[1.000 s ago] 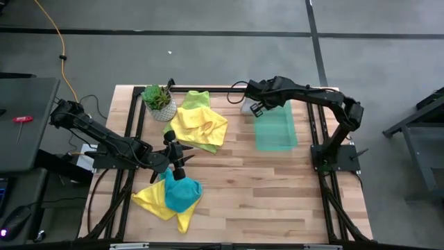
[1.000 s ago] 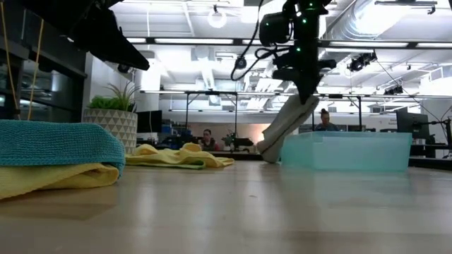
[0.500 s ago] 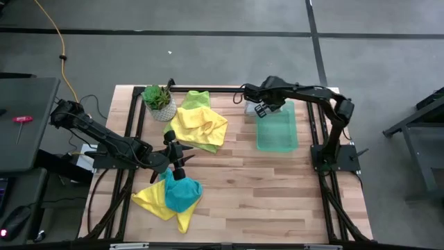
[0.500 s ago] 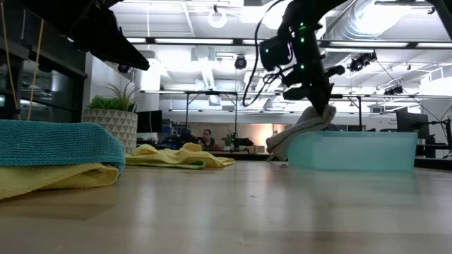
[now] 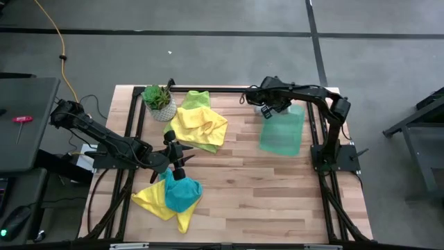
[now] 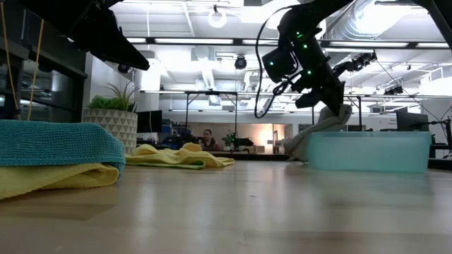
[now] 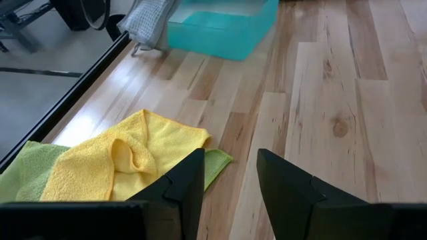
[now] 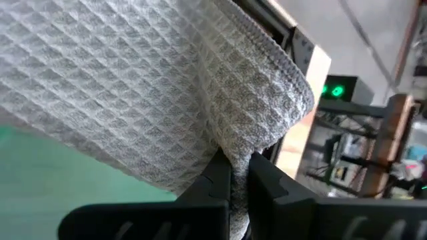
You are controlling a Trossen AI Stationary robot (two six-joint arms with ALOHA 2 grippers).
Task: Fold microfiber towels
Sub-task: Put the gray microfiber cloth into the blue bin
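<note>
Since the earlier frames, the right gripper [image 5: 266,107] had carried the grey waffle-weave microfiber towel [image 8: 147,87] from beside the tray's far left corner to over its far rim, and the translucent green rectangular plastic tray [image 5: 282,132] had slid toward the right edge of the desk [image 5: 263,187] and turned slightly askew. Whether anything lay inside the tray could not be told; in the low view the grey towel hung slanting from the fingers down past the tray's left end, its long axis tilted from upper right to lower left. The right fingers [image 8: 267,180] were pressed together on a bunched fold of the grey towel, whose surface showed a small raised diamond grid and a stitched hem.

The left gripper [image 5: 176,154] hovered above the wooden plank desk near its left front, fingers [image 7: 180,183] spread and holding nothing. Just in front of it lay a teal blue microfiber towel [image 5: 183,194] crumpled on top of a yellow microfiber towel [image 5: 151,201]. Farther back, a second yellow towel [image 5: 200,125] lay rumpled over a lime green towel [image 5: 197,99], beside a small green potted plant in a patterned white pot [image 5: 159,101].
</note>
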